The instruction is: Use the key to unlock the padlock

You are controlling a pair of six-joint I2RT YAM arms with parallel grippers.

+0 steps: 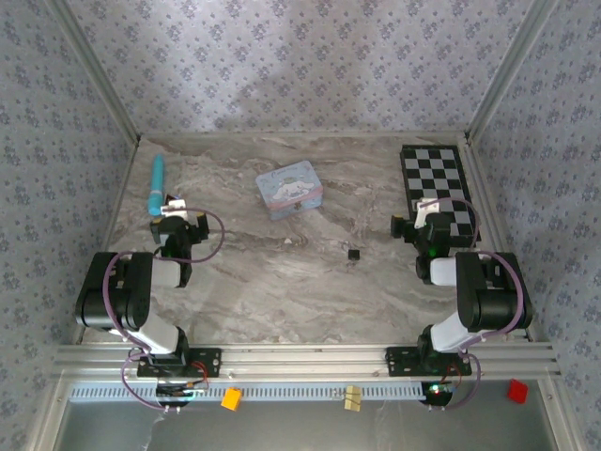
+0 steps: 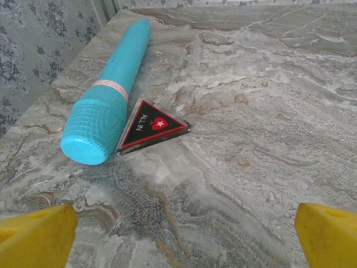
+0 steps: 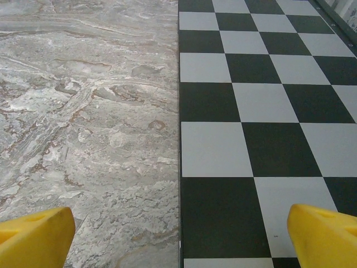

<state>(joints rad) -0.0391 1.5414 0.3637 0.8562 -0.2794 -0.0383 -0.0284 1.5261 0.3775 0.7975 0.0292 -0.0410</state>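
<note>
Both end effectors (image 2: 181, 237) (image 3: 179, 237) spread, arms (image 1: 122, 291) (image 1: 488, 291) folded

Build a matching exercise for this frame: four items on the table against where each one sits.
Items:
1. padlock
2. cartoon tin
3. checkerboard
4. toy microphone

Places:
A. far right corner
B. left edge, by the wall
C. middle, toward the back
D. right of centre, toward the near edge

Pairs: 1-D, 2-C, 3-A, 4-B
</note>
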